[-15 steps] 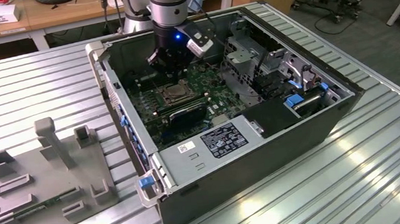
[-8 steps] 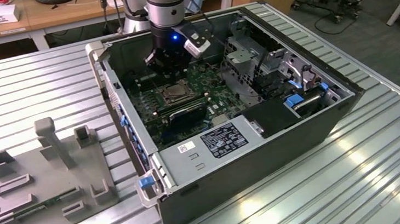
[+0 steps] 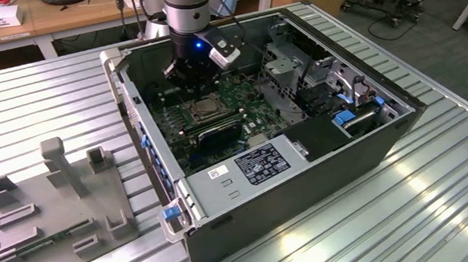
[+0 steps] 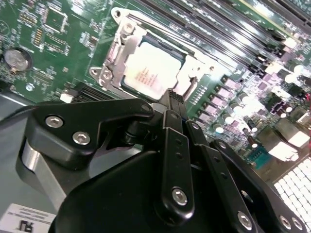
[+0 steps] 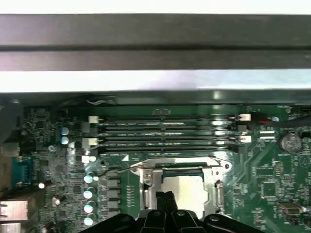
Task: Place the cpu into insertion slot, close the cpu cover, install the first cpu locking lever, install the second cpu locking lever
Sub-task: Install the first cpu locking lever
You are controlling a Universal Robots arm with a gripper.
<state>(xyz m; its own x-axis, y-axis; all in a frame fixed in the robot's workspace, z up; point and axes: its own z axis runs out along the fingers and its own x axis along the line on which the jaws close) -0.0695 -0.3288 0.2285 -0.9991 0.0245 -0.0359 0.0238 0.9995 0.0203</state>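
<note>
The cpu (image 4: 149, 73), a silvery-beige square chip, lies flat in the insertion slot (image 5: 179, 171) on the green motherboard. The silvery cpu cover (image 4: 112, 54) lies down around it, its cut-out centre showing the chip's top. My gripper (image 4: 175, 97) hangs just above the near edge of the socket, its black fingers pressed together with nothing between them; the tips also show in the first wrist view as my gripper (image 5: 165, 195). In the exterior view the gripper (image 3: 198, 83) is inside the open computer case, just behind the cpu (image 3: 206, 106). A thin wire lever (image 5: 127, 168) sticks out at one socket corner.
Long black memory slots (image 5: 165, 131) run beside the socket. Rows of capacitors (image 5: 88, 194) and a coin cell (image 5: 290, 141) stand nearby. The case walls (image 3: 133, 108) and drive cage (image 3: 292, 61) hem the board in. A grey fixture plate (image 3: 53, 213) sits on the table at the exterior view's left.
</note>
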